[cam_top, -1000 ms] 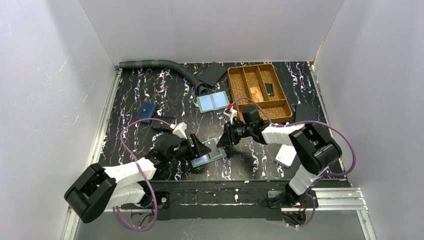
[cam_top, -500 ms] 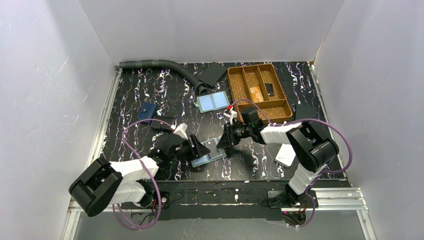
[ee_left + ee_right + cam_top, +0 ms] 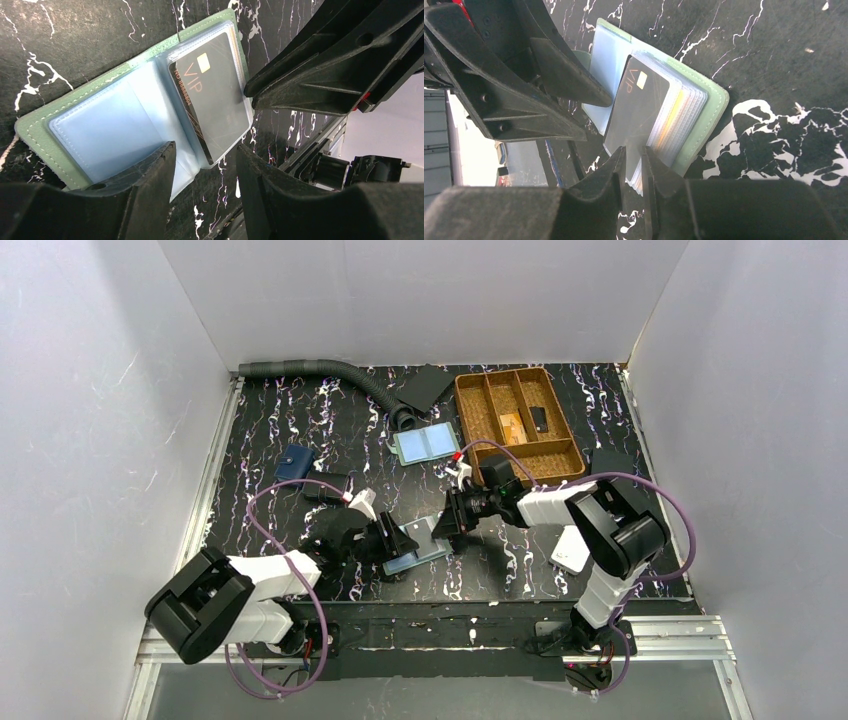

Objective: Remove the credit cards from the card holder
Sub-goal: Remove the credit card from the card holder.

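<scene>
The card holder (image 3: 418, 550) lies open at the table's near middle, green-edged with clear pale-blue sleeves (image 3: 100, 130), and some sleeves look orange-tinted (image 3: 674, 120). A dark credit card marked VIP (image 3: 215, 100) sits in the top sleeve (image 3: 636, 110). My right gripper (image 3: 631, 155) is shut on that card's near edge and reaches in from the right (image 3: 442, 530). My left gripper (image 3: 205, 165) is open. One of its fingers (image 3: 145, 185) rests on the holder's blue left panel, the other stands off it over the table. In the top view the left gripper (image 3: 398, 540) is at the holder's left side.
A second open holder (image 3: 425, 443) with two pale-blue panels lies farther back. A wooden divided tray (image 3: 490, 405) stands at the back right. There is a grey hose (image 3: 310, 368) at the back, a dark blue pouch (image 3: 294, 464) at left and a white flat object (image 3: 572, 550) at right.
Both arms have shifted only slightly; the right gripper has edged a little left at the holder. The holder stays where it was.
</scene>
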